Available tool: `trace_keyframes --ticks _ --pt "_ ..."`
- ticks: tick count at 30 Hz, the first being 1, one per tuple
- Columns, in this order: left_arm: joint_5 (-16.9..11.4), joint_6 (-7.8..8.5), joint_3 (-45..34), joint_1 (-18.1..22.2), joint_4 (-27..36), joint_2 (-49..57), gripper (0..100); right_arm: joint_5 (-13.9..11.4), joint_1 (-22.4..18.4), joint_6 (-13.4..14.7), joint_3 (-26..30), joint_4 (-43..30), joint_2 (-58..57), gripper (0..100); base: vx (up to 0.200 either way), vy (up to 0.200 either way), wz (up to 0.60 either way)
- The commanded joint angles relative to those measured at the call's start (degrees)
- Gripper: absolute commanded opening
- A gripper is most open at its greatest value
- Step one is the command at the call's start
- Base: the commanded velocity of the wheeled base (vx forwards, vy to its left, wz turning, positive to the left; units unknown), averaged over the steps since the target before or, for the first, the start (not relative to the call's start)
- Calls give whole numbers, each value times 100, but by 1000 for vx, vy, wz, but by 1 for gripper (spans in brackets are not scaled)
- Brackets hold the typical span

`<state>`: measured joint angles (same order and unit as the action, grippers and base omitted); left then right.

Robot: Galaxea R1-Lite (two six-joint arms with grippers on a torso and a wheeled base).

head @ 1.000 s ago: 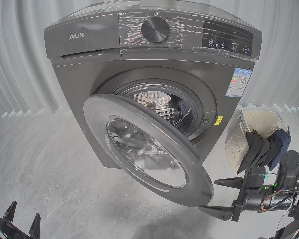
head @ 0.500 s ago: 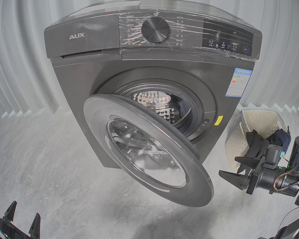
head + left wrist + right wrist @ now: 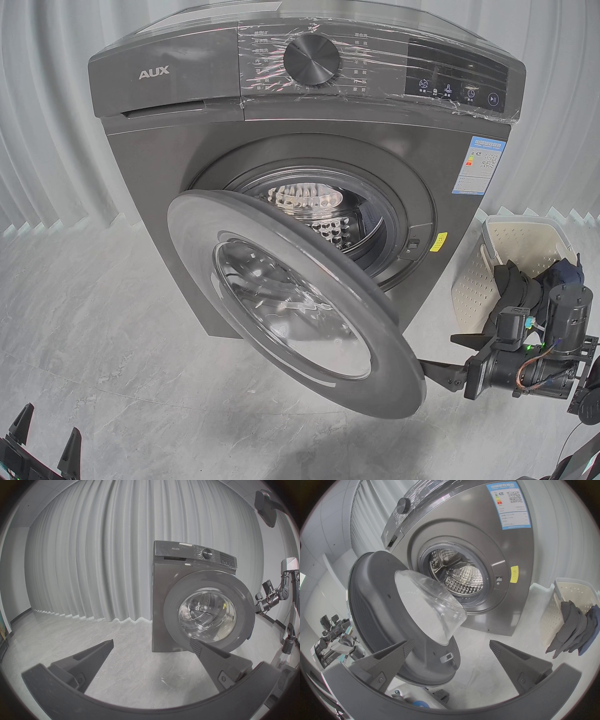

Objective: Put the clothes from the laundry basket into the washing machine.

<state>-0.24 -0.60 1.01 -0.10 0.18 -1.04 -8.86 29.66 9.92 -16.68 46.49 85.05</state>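
My right pincer [image 3: 440, 354] hung released beside the open door [image 3: 294, 300] rim; left pincer [image 3: 50, 422] likewise released; clothes [image 3: 519, 287] draped the laundry basket [image 3: 525, 237].

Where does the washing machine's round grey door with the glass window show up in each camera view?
Head view: round grey door, swung open at centre, before the drum opening.
Left wrist view: door faces the camera, covering the washing machine's front.
Right wrist view: its inner side with the glass bowl, beside the drum opening.
Shared landmark: round dark dial on the control panel.

Test studio: pleated curtain [image 3: 78, 558], washing machine [image 3: 164, 153]
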Motion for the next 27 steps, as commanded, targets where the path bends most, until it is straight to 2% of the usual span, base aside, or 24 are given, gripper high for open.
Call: trace_keyframes --ticks 1,5,7,11,18,21,22,23,27 --pt "-2 -2 -92 1 -1 86 100 69 383 1 7 -18 222 100 0 0 0" --pt "-2 -2 -92 1 -1 86 100 183 857 54 50 -9 213 100 0 0 0" --pt "-2 -2 -92 1 -1 77 100 201 954 71 77 -9 213 100 0 0 0" --pt "-2 -2 -92 1 -1 86 100 245 875 71 -46 0 284 100 0 0 0" --pt "-2 -2 -92 1 -1 86 100 561 620 133 -556 9 750 100 0 0 0" --pt "-2 -2 -92 1 -1 86 100 816 576 308 -837 132 1119 100 0 0 0" --pt "-2 -2 -92 1 -1 86 100 816 576 308 -837 132 1119 100 0 0 0" --pt "-2 -2 -92 1 -1 86 100 1018 558 388 -987 255 1365 100 0 0 0" --pt "-2 -2 -92 1 -1 86 100 1273 444 379 -1242 457 1918 100 0 0 0"
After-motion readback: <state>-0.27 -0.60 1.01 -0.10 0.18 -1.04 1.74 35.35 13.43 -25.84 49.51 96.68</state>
